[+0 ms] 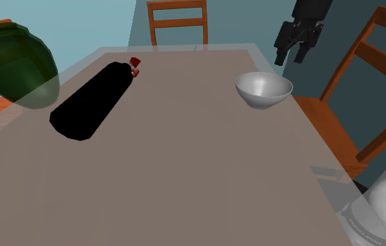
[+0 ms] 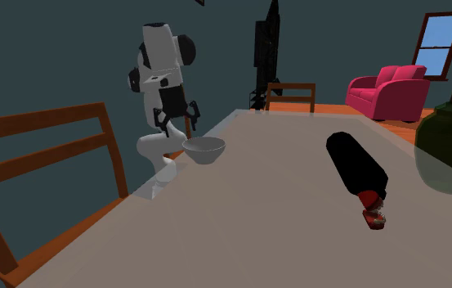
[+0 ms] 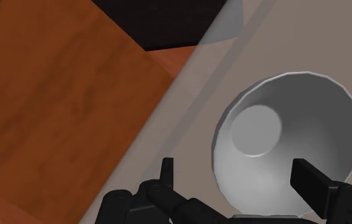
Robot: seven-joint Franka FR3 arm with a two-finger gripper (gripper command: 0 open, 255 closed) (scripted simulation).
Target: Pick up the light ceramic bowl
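**Item:** light bowl [image 1: 264, 89], upright on the table [image 1: 184, 189]. It sits close to the edge nearest the arm and well apart from the black bottle [image 1: 90, 101].

**Jaws:** apart and empty, hanging above the bowl's arm-side rim. In the wrist view one finger sits over the bowl, the other over the table's edge strip.

**Risks, as you should judge them:**
- If you descend off-centre, a finger may strike the rim and tip or skid the bowl toward the edge.
- The smooth curved wall may slip out of a pinch.

**Views:**
- The wrist view gives you finger-to-rim alignment.
- The second exterior view gives you the height above the bowl.
- The shoulder view gives you the bottle's spacing.
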